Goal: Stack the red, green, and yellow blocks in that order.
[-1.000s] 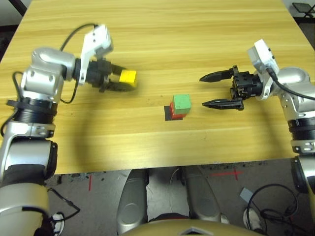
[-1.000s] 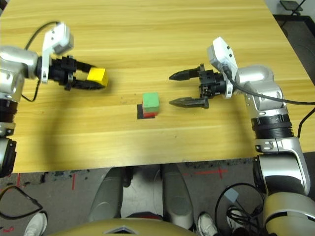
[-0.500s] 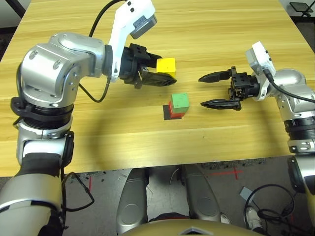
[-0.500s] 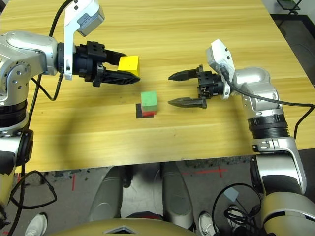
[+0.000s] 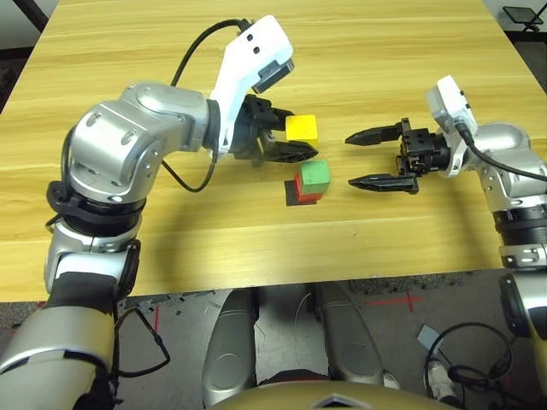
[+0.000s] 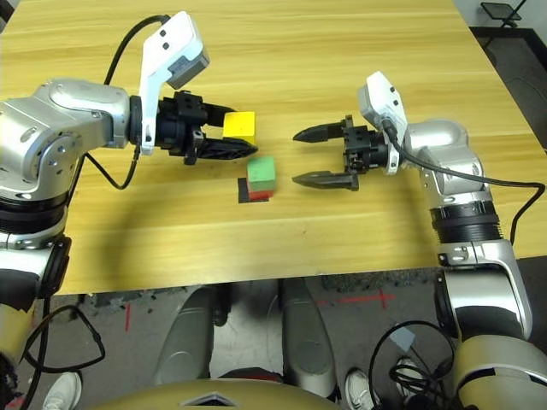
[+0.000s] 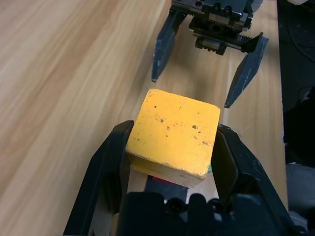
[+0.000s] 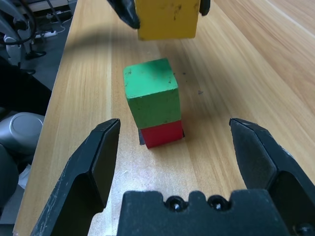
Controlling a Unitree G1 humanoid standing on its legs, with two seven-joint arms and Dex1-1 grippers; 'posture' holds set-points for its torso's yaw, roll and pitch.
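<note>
Done: green block (image 5: 315, 175) sits on red block (image 5: 305, 191), two-high stack on the black patch (image 5: 291, 196) near table (image 5: 256, 248) centre; slightly askew in the right wrist view, green turned a little off the red.
Left: yellow block (image 5: 302, 128) not yet on the stack; one placement remaining.
Left gripper (image 5: 291, 142): closed on the yellow block, fingers pressing its two opposite sides, block held clear of the table.
Yellow block position: just beside the stack, up and toward the far-left of it; probably above the green top's height, though height hard to judge from overhead.
Right gripper (image 5: 382, 158): spread wide, holding nothing, hovering just to the right of the stack, fingers pointing at it.
Next call: shift over the green block, square up, lower, release.
Risk: off-centre drop could topple the askew stack.
</note>
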